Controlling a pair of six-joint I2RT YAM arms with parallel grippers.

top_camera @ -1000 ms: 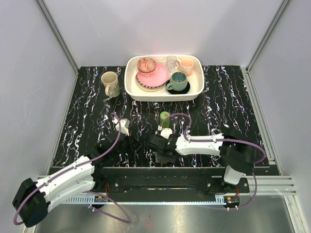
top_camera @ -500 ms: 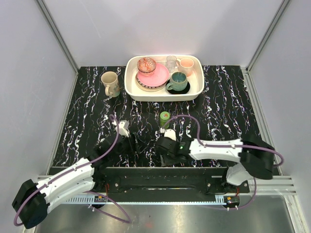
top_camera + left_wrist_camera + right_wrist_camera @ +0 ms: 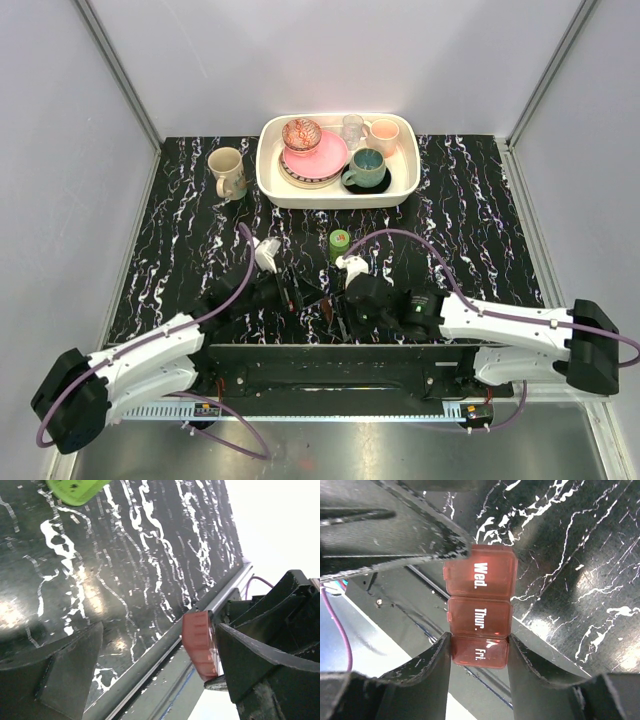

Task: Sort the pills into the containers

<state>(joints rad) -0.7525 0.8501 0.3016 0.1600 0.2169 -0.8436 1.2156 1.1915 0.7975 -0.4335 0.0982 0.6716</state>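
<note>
Clamping the pill case (image 3: 479, 605) by its Fri end, the right pincer (image 3: 479, 651) holds it over the near edge of the worktop (image 3: 570, 555). The left pincer (image 3: 154, 650) gapes wide, gripping nothing.

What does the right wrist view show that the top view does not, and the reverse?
Only the right wrist view: the labels Wed., Thur. and Fri. on the pill case, and how the right gripper clamps its Fri. end. Only the top view: the white tray, the beige mug, the green bottle. Both: the right gripper and the black marbled table.
</note>
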